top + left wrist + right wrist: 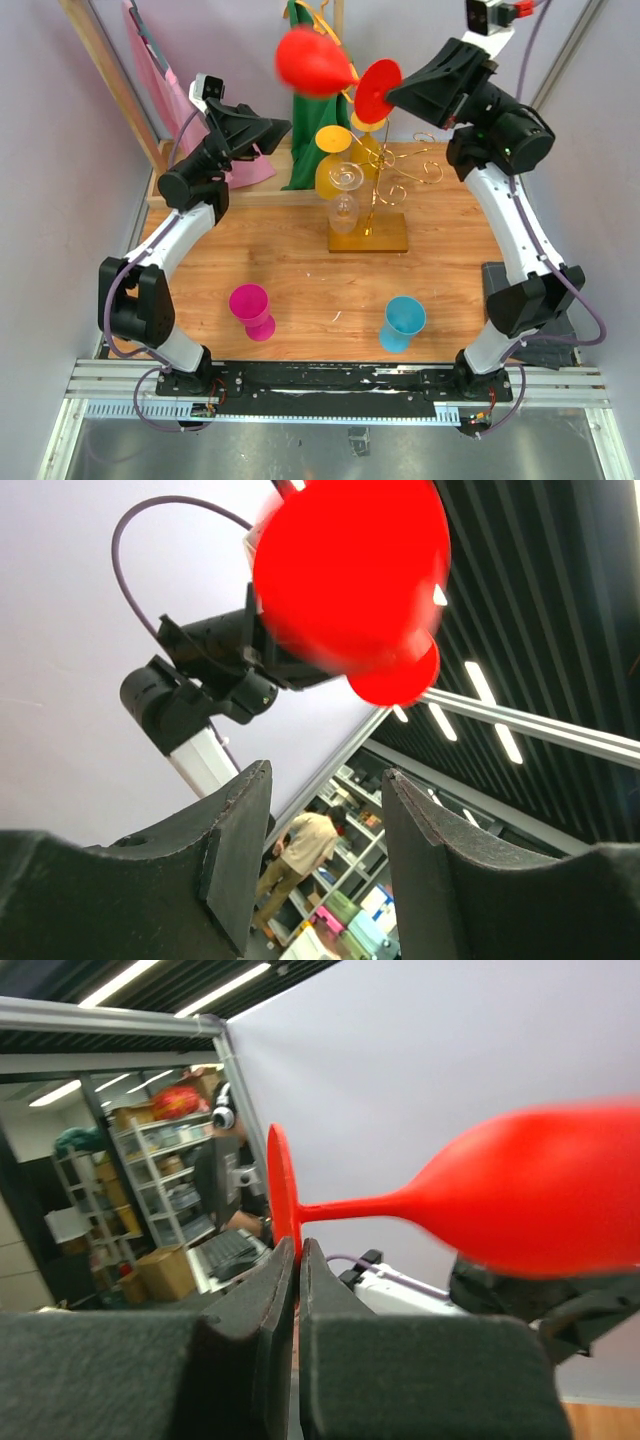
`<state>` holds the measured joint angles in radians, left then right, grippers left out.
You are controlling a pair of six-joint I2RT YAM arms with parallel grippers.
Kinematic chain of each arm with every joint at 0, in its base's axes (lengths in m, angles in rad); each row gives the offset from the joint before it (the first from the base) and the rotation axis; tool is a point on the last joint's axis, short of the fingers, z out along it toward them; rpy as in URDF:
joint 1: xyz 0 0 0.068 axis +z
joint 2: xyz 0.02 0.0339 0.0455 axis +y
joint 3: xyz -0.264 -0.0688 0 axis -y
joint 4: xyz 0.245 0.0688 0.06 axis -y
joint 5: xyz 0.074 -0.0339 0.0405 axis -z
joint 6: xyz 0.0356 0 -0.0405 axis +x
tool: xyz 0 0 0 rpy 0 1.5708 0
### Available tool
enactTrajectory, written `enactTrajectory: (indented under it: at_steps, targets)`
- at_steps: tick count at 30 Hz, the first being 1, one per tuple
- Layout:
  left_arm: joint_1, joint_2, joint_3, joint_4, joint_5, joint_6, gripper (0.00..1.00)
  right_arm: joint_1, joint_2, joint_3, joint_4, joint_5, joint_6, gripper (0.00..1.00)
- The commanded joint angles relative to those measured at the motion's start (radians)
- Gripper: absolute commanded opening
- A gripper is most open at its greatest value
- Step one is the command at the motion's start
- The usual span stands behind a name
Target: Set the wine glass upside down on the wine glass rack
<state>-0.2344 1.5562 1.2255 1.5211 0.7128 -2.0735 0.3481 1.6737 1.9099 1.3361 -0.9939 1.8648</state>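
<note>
Wine glass [312, 62]: red plastic, likely light, stiff, slick; aloft, sideways, near gold wire wine glass rack [370, 236].
Right gripper [297, 1260]: pinched tight on foot rim.
Left gripper [325, 780]: agape, empty.
Hold: rim pinch may swivel; stem surer.

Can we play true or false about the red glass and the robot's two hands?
1. The right gripper pinches the red wine glass by its round foot. True.
2. The left gripper is shut on a cup. False: it is open and empty.
3. The red wine glass hangs on the wine glass rack. False: the right gripper holds it in the air.
4. A pink cup and a blue cup are on the table. True.
</note>
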Motion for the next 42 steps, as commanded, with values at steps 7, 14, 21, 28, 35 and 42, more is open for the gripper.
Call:
enactTrajectory:
  at_steps: [7,14,21,28,35,42]
  targets:
    - [0.006,-0.049,-0.005,0.261,0.037,-0.137,0.51,-0.227,-0.137,-0.089,-0.03,0.058,-0.081,0.01]
    - [0.006,-0.055,-0.003,0.259,0.048,-0.134,0.5,-0.38,-0.185,-0.181,-0.107,0.043,-0.145,0.01]
    - [0.008,-0.097,-0.006,0.142,0.108,-0.048,0.49,-0.516,-0.258,-0.199,-0.643,-0.027,-0.526,0.01]
    - [0.008,-0.122,-0.01,0.077,0.142,0.014,0.49,-0.527,-0.243,-0.115,-1.204,0.034,-0.88,0.01]
    - [0.007,-0.126,-0.027,0.08,0.142,0.018,0.49,-0.528,-0.207,-0.165,-1.373,0.094,-0.975,0.01]
    - [0.007,-0.125,-0.031,0.074,0.145,0.023,0.49,-0.526,-0.166,-0.233,-1.379,0.076,-0.958,0.01]
